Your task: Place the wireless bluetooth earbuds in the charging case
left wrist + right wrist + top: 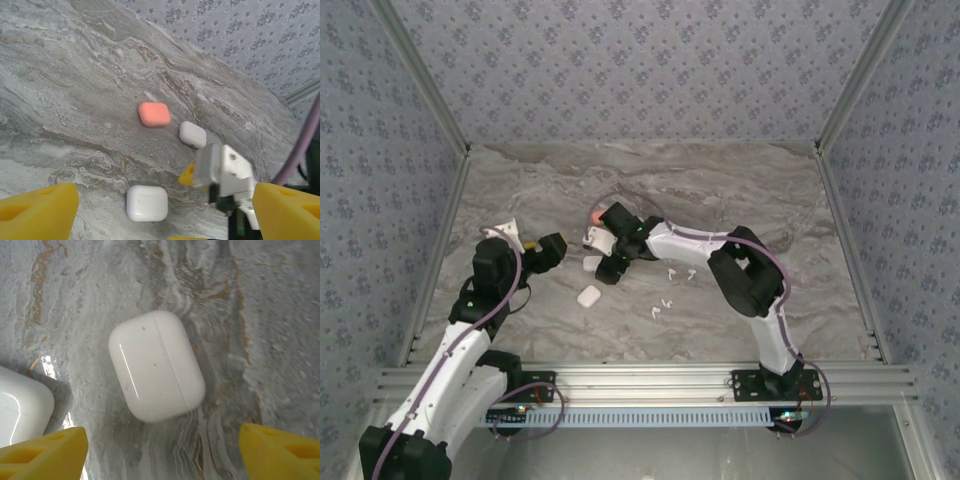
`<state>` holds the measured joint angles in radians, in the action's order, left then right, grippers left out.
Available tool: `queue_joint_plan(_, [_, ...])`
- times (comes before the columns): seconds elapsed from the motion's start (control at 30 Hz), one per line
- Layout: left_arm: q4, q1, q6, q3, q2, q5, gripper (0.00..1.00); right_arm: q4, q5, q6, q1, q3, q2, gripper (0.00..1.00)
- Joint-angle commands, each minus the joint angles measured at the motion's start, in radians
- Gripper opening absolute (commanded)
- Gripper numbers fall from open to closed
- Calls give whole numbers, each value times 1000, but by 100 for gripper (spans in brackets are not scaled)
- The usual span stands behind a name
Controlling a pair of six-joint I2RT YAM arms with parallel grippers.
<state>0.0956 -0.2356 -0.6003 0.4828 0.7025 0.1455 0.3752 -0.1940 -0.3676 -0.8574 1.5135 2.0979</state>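
Earbuds (665, 303): small white pieces lying loose on the counter (740, 190) near the right arm's elbow, well apart from the cases; none is seated. Charging case (156, 365): white, lid shut, flat on the counter, directly ahead of the right end effector (162, 440), whose fingers stand wide apart on either side with no contact. A second white case (20, 405) sits just beside one finger. The left end effector (548, 250) is likewise open and holds nothing; a white case (146, 202) lies just ahead of it and a coral case (154, 114) beyond. Judged step: secure the shut case for opening. Recommend centring on its narrow sides, descending square, and closing without nudging the neighbour. Room is tight among the cases; bare counter lies beyond them, and the counter edges are well apart from the work.
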Motion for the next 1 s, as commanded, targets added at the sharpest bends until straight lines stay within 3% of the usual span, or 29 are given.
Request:
queue_joint_plan(0.0, [-5,7,-20,1,-17,16,87,77,-30,-49,-15,89,71,77])
queue_joint_plan(0.23, [7,7,-19,-6,-45,10,84,123,-49,-56,-21,167,148,65])
queue_joint_plan(0.57, [-2,6,-7,3,-45,34,63,120,-13,-106,-20,141,129,38])
queue_joint_plan(0.67, [-3,7,-10,5,-44,47,58,67,-16,-103,-14,83,76,32])
queue_joint_plan(0.83, [4,7,-6,14,-33,96,57,-11,-31,-80,9,-44,-73,32])
queue_joint_plan(0.97, [-18,7,-5,26,-4,197,57,-74,-28,-65,27,-174,-234,32])
